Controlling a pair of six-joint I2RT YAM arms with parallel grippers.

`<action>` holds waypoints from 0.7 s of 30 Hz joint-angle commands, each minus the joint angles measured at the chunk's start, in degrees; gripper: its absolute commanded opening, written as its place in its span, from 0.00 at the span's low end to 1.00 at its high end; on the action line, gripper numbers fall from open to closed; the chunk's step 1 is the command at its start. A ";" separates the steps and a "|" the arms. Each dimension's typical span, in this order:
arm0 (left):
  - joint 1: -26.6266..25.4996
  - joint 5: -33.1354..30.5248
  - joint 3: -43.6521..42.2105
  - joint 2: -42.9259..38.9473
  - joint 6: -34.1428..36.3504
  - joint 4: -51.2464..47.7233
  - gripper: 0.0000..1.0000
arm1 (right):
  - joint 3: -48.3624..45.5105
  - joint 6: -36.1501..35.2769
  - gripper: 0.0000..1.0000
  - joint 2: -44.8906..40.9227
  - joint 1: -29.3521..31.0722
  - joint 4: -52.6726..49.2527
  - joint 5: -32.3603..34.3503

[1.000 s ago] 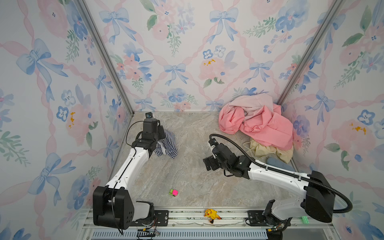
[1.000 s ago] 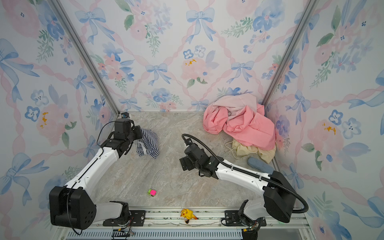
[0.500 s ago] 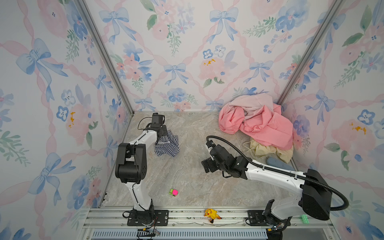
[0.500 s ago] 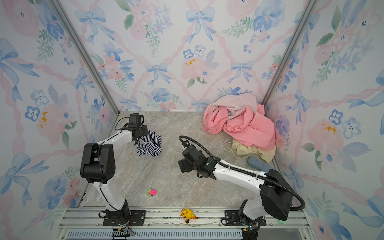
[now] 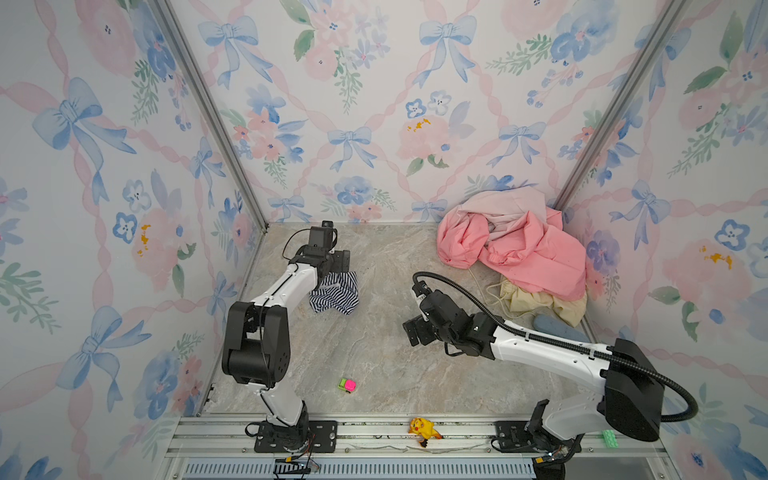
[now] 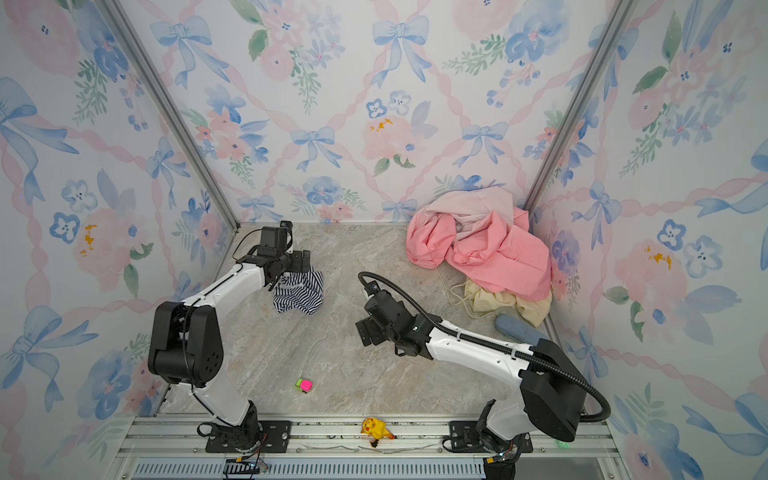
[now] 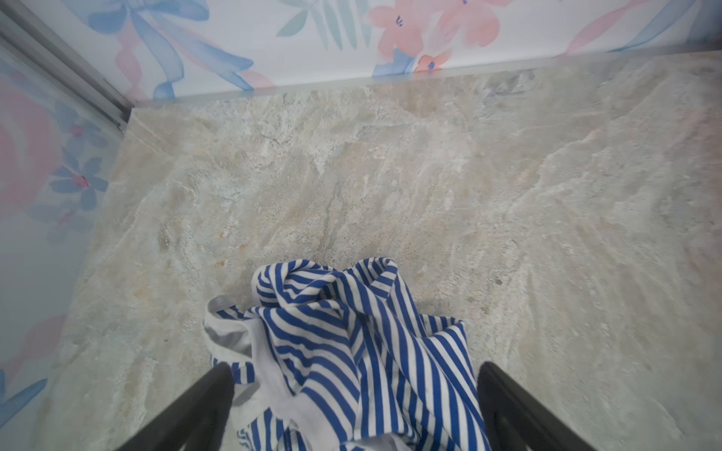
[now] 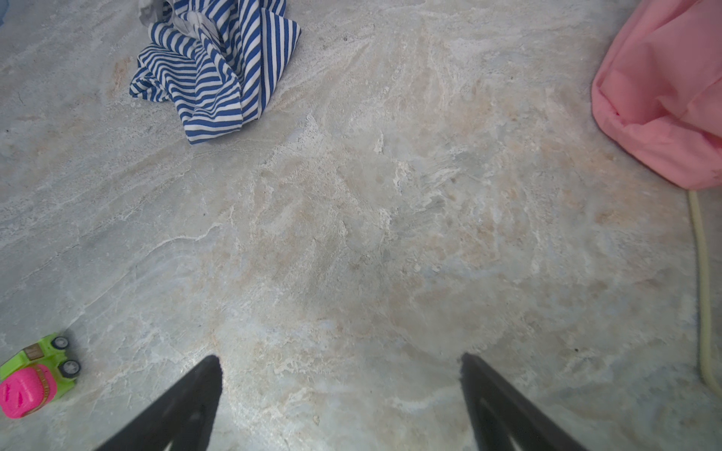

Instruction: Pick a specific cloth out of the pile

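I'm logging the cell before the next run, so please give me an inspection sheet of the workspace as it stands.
Surface: marbled tabletop, no spills seen.
Job's things: striped cloth lies crumpled on the table, apart from the pile of pink and cream fabrics in the far right corner.
Clutter: toy car on the table; blue-grey thing beside the pile; yellow toy and green block on the front rail.
Grippers: left gripper open, fingers in the air above the striped cloth; right gripper open over bare table, holding nothing.
Cables: black hose on the right arm; cream drawstring trailing from the pile.
Surroundings: floral walls on three sides.
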 commanded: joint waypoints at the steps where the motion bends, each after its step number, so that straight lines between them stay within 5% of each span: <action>1: -2.07 -1.00 -5.03 -4.46 5.28 -5.89 0.96 | -0.86 -0.26 0.97 -0.28 0.68 1.22 -0.52; 9: -12.67 -6.19 -11.70 -7.79 14.69 -11.92 0.85 | -1.52 -1.15 0.97 -0.22 0.39 2.40 -1.38; 13: -14.92 -10.69 -10.09 -2.66 12.14 -16.20 0.63 | -1.05 -0.87 0.97 -0.40 0.38 1.57 -1.42; 21: -17.18 -14.35 -11.10 3.32 11.21 -16.74 0.63 | -2.63 -0.52 0.97 -1.87 0.12 2.40 -1.57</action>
